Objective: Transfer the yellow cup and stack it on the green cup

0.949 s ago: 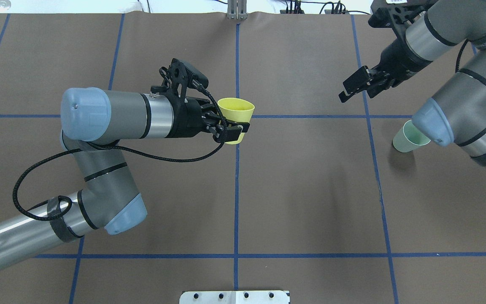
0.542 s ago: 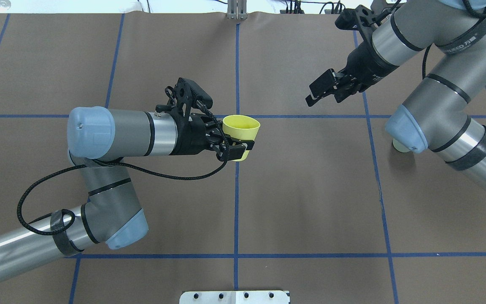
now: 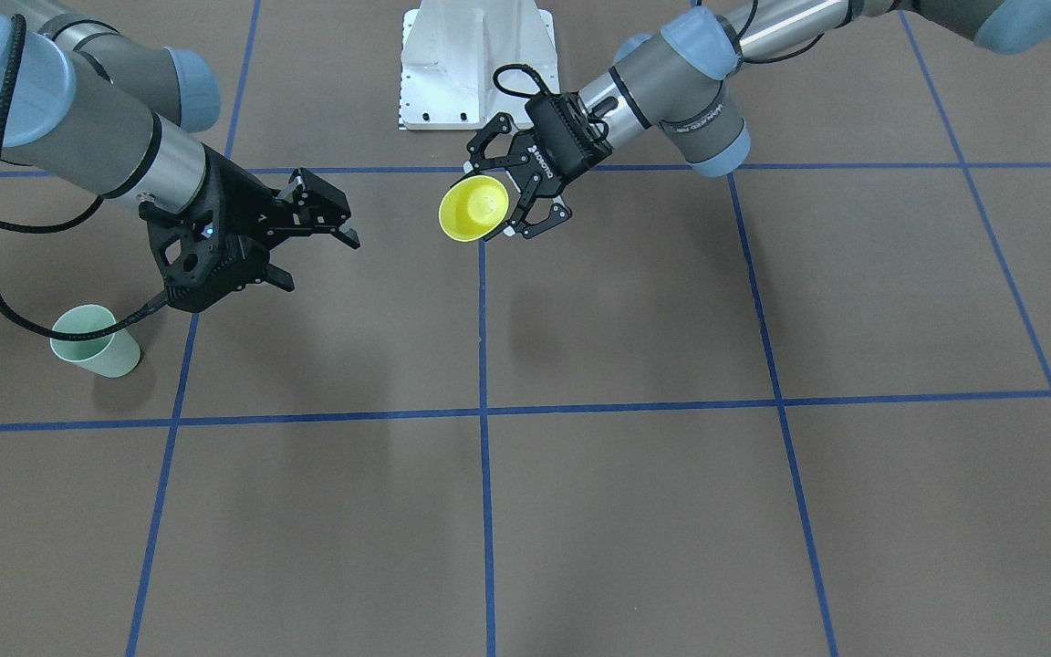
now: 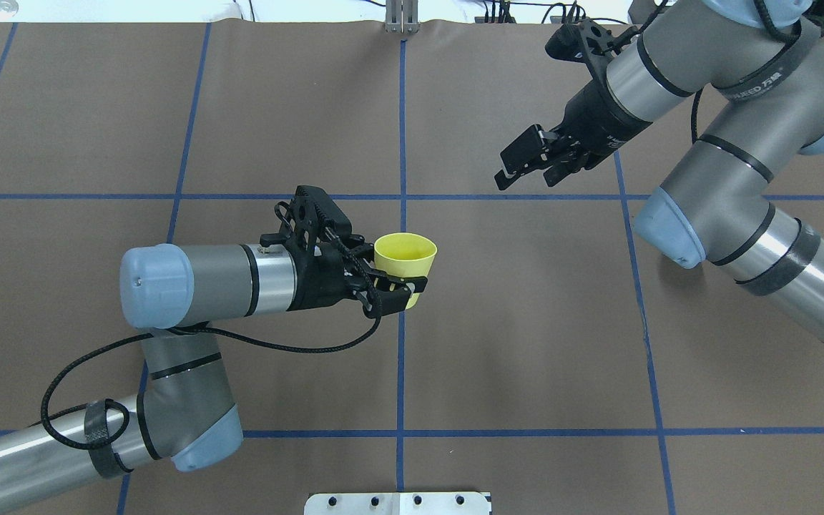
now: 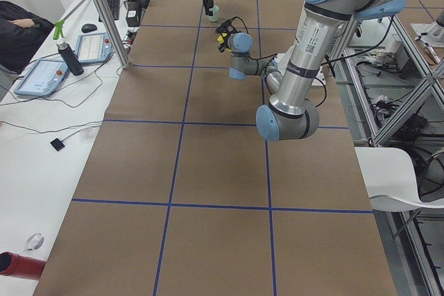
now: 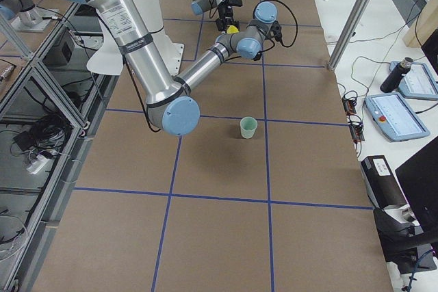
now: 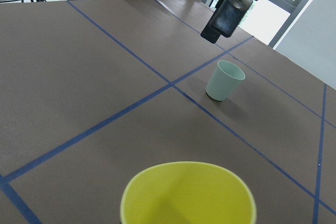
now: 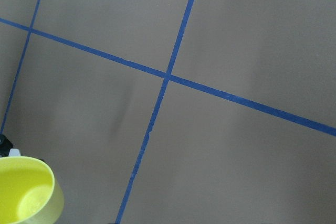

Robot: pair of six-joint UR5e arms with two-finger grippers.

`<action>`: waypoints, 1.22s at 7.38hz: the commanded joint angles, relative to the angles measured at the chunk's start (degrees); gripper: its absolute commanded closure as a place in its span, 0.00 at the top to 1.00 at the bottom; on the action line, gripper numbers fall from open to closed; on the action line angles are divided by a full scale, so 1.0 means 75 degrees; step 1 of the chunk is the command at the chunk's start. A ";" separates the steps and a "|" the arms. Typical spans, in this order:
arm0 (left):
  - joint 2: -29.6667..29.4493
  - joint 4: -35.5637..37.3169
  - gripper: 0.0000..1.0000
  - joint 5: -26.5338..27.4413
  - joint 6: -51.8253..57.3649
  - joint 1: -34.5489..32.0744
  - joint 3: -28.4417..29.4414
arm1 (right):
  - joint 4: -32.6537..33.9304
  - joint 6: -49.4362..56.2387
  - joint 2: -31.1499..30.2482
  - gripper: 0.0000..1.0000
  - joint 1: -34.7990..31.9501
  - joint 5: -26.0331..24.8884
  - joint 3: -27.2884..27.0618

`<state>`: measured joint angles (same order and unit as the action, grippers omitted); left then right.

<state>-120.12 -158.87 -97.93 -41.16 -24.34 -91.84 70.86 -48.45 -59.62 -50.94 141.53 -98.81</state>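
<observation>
- Your left gripper (image 4: 398, 279) is clamped on the lower wall of the yellow cup (image 4: 406, 254) and holds it in the air, mouth up and slightly tilted, clear of the table (image 4: 526, 322).
- Your right gripper (image 4: 526, 172) carries nothing. Its jaws stand apart, and it hangs in the air pointing toward the cup.
- The step in hand looks like a hand-over from left to right.
- From the right gripper, the yellow cup lies ahead of the fingertips and well apart from them, with bare table between.
- Bring the right gripper in with its jaws wide, so one finger passes each side of the cup wall.
- Aim for the band of wall between the left fingers and the rim, since the lower band is taken.
- Close the right gripper fully before you loosen the left one, or the cup may drop.
- Squeeze gently. The thin plastic wall will probably flex and could pop out of a hard pinch.
- Take the cup close to upright, so that it can go straight down into the other cup.
- The green cup (image 3: 95, 342) stands upright on the table, behind and below the right gripper, under the right arm (image 4: 712, 179), which hides it from overhead.
- From the left gripper, the green cup is far ahead, beyond the yellow rim.
</observation>
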 commanded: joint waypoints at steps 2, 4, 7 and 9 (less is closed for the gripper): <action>-0.0411 -0.0274 0.00 0.0260 0.0367 0.0339 0.0219 | -0.0002 -0.0442 0.0308 0.93 0.0392 0.0066 0.0120; -0.0519 -0.0297 0.00 0.0248 0.0518 0.0339 0.0362 | 0.0044 -0.0652 0.0320 0.86 0.0498 0.0334 0.0120; -0.0577 -0.0298 0.00 0.0248 0.0519 0.0339 0.0374 | 0.0115 -0.0806 0.0320 0.83 0.0813 0.0805 0.0155; -0.0695 -0.0298 0.00 0.0248 0.0519 0.0339 0.0467 | 0.0127 -0.0806 0.0308 0.79 0.1095 0.0817 0.0237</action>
<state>-124.99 -161.10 -96.07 -37.27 -21.80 -88.66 71.75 -54.47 -57.20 -44.11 147.54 -97.34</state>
